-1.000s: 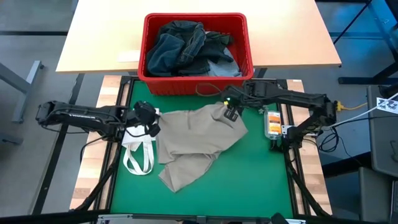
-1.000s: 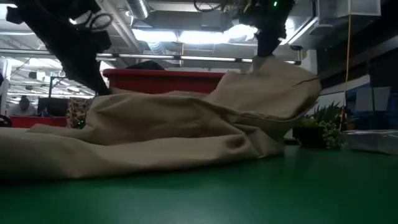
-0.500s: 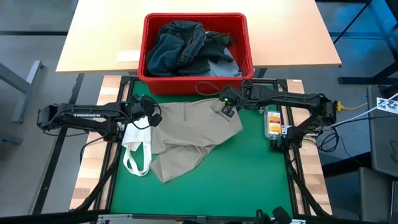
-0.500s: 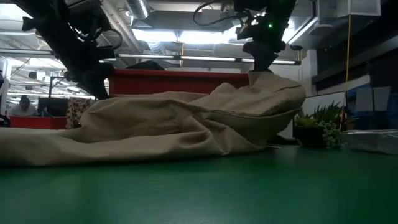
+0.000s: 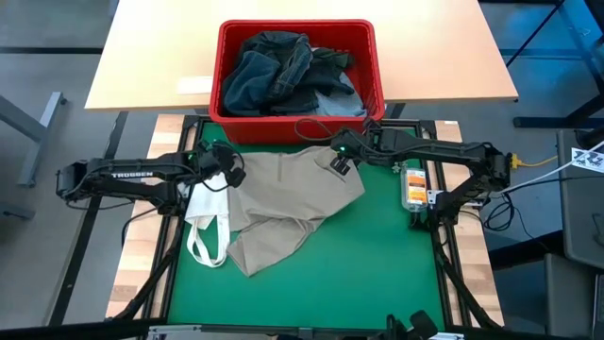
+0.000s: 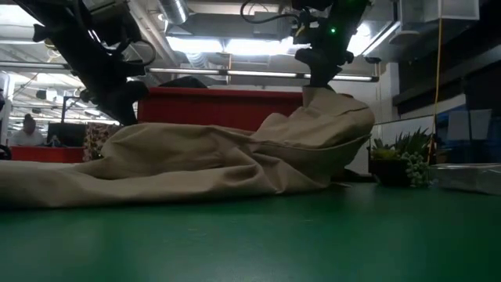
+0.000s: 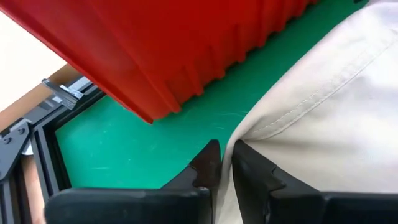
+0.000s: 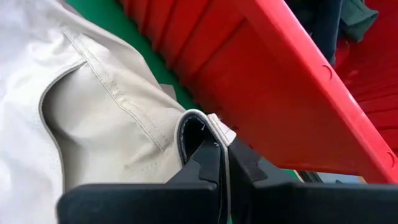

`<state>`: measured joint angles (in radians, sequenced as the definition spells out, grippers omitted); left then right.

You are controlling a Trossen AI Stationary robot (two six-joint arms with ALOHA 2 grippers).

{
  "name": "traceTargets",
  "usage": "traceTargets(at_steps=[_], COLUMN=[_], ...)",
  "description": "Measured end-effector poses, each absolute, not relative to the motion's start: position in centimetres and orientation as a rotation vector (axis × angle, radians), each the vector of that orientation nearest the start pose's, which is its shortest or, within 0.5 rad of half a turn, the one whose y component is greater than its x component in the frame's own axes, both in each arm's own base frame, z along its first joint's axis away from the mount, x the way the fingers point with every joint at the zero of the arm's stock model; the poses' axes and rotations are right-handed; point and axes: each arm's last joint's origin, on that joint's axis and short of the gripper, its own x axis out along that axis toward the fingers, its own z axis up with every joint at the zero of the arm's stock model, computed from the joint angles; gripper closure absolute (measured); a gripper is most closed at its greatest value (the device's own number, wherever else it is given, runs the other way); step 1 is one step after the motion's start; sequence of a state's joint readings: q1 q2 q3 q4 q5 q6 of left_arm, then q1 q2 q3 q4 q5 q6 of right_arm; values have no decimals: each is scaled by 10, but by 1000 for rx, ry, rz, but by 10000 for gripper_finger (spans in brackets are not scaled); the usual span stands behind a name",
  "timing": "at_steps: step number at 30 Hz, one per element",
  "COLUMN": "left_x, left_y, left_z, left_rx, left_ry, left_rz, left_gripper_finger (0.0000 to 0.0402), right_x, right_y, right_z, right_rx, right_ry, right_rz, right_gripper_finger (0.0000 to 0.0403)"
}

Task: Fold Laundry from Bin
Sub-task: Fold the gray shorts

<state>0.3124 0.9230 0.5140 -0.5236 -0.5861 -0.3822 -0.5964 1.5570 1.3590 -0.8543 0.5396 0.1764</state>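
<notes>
Two grippers: both at the trousers' far edge.
Mat: near half bare green.
Left gripper: fingers slightly parted around the hem.
Right gripper: pinching the waistband.
Bin: just beyond, holding jeans.

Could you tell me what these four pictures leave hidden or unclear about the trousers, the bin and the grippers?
- Beige trousers: the underside, hidden by their own folds.
- Bin: lower garments, covered by dark jeans, high view.
- Left gripper: whether it grips fabric, unclear.
- Tote bag: hidden behind trousers, low view.
</notes>
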Motion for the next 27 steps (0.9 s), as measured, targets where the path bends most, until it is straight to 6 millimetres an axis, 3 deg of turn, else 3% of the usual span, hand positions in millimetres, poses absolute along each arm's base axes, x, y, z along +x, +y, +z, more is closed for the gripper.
traceTargets(at_steps=[8, 15, 21, 27], left_x=[149, 148, 148, 150], left_y=[71, 72, 72, 73], left_z=[198, 198, 198, 211], left_rx=[-170, -165, -165, -127], left_ry=[797, 803, 801, 800], left_rz=[1020, 1025, 1023, 994], left_gripper_finger=[326, 272, 223, 206], right_x=[250, 250, 250, 246], right_y=[-190, -190, -189, -187], right_z=[298, 299, 298, 308], right_rx=[120, 116, 78, 10], right_ry=[1028, 1029, 1069, 1118], right_rz=[-1158, -1162, -1135, -1081], right_gripper_finger=[310, 235, 208, 205])
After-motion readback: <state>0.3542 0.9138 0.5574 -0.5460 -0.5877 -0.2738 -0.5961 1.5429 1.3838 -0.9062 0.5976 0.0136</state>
